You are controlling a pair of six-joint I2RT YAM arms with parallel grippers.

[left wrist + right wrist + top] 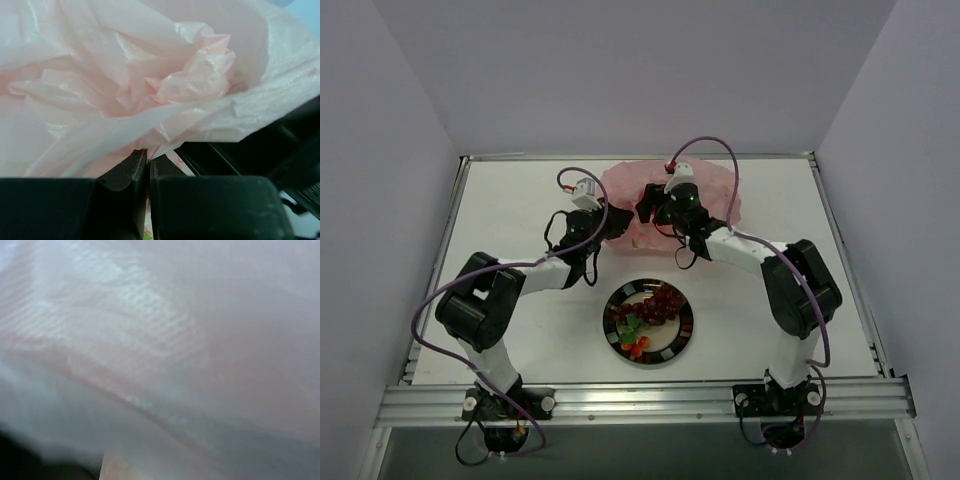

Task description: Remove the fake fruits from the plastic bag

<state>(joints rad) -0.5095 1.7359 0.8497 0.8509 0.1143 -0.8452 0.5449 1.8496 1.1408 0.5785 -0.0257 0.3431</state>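
Observation:
The pink plastic bag (pixel 705 195) lies crumpled at the back centre of the table. My left gripper (pixel 617 224) is at its left edge, and in the left wrist view its jaws (pixel 148 156) are shut on a fold of the bag's film (pixel 165 85). My right gripper (pixel 645 206) is pushed into the bag's middle. The right wrist view shows only blurred pink film (pixel 165 350), so its jaws are hidden. The dark grape bunch (pixel 663 303) and orange pieces with green leaves (pixel 636 344) lie on the plate (pixel 687 331). No peach is in view.
The round dark-rimmed plate sits in front of the bag, between the two arms. White walls enclose the table on three sides, and a metal rail runs along the near edge (pixel 640 400).

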